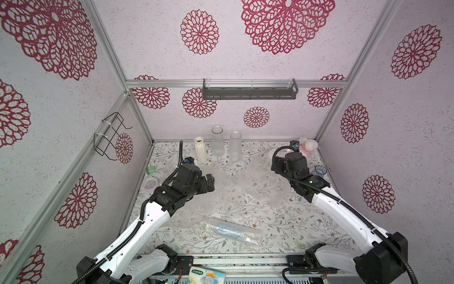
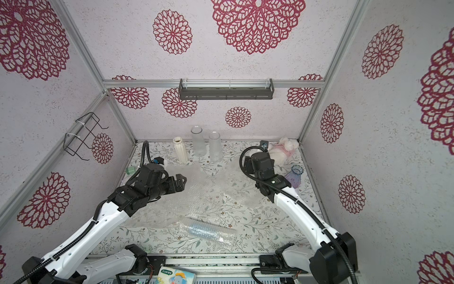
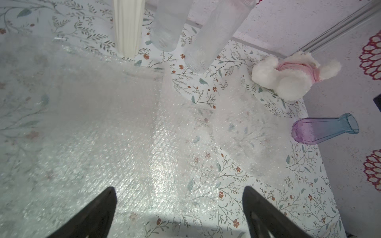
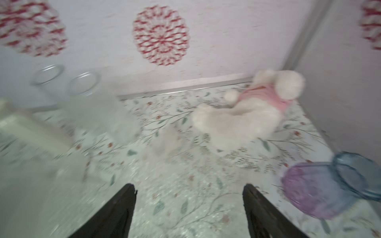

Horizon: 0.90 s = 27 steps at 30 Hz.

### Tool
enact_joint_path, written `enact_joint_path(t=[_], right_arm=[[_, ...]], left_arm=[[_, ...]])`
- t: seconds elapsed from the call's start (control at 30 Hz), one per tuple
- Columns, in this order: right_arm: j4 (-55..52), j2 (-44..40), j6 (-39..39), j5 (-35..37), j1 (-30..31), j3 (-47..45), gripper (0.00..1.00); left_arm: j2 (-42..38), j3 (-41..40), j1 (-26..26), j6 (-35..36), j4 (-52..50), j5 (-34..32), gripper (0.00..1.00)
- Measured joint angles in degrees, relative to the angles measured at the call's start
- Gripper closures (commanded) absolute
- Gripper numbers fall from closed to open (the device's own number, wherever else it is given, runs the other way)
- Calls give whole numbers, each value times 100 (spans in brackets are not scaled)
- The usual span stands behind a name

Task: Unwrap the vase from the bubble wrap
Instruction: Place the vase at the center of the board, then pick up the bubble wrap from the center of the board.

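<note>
Bubble wrap [image 1: 255, 184] lies in loose sheets at centre in both top views; one wrapped vase [image 1: 233, 232] lies at lower centre (apparently awaiting unwrapping). Left gripper [image 3: 179, 188] and right gripper [image 4: 188, 185] both gape wide, empty, ready to reach it.

Booth of pale pinkish textured wall panels [image 1: 221, 61] printed with crimson lace-like floral medallions of mixed sizes. Silver aluminium frame posts [image 1: 106, 46] at corners, horizontal bar across rear wall. Dark grey slotted metal shelf [image 1: 249, 93] hung on that bar. Black wire rack [image 1: 109, 134] on left wall, tied with white zip ties. Worktop [image 1: 282, 221] covered in white sheet with green-leaf and small red-flower sprigs. Light even, diffuse.
</note>
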Motion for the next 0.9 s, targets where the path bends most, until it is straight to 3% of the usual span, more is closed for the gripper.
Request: enact_joint_path(t=[0.17, 0.37, 0.7, 0.9], right_arm=[[-55, 396, -876, -1224, 1237, -105, 18], [-555, 1132, -1792, -2142, 2533, -87, 18], [-850, 1729, -2288, -2422, 3613, -63, 14], [-1032, 2435, -2437, -2337, 3888, 39, 14]], left_arm=[[-79, -293, 518, -341, -262, 389, 2], [-79, -402, 1021, -529, -275, 846, 2], [-92, -623, 1714, -627, -170, 1405, 3], [-92, -691, 1790, -656, -83, 1596, 3]])
